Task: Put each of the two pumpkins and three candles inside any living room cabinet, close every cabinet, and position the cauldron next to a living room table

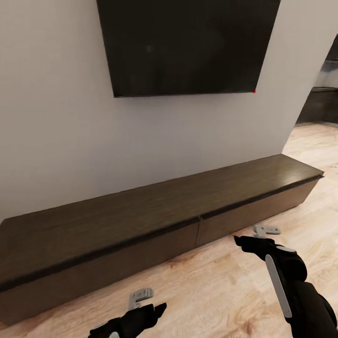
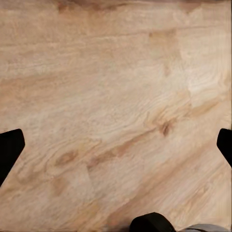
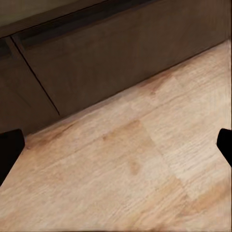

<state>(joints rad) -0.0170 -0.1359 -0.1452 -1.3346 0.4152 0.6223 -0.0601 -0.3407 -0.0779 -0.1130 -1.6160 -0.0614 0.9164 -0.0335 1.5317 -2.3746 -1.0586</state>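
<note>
The cabinet (image 1: 141,211) is a long, low, dark-brown unit against the white wall, its flat top bare and both drawer fronts shut. My left gripper (image 1: 150,303) hovers open over the wood floor in front of the left drawer; in the left wrist view its fingertips (image 2: 9,150) stand far apart above bare planks. My right gripper (image 1: 253,236) is open too, just in front of the right drawer. The right wrist view shows the cabinet (image 3: 96,63) fronts with the seam between them, a short way ahead. Pumpkins, candles and cauldron are out of view.
A large dark TV (image 1: 188,42) hangs on the wall above the cabinet. Light wood floor (image 1: 211,281) runs along the cabinet's front. At the right the wall ends at an opening (image 1: 324,94) into a darker room.
</note>
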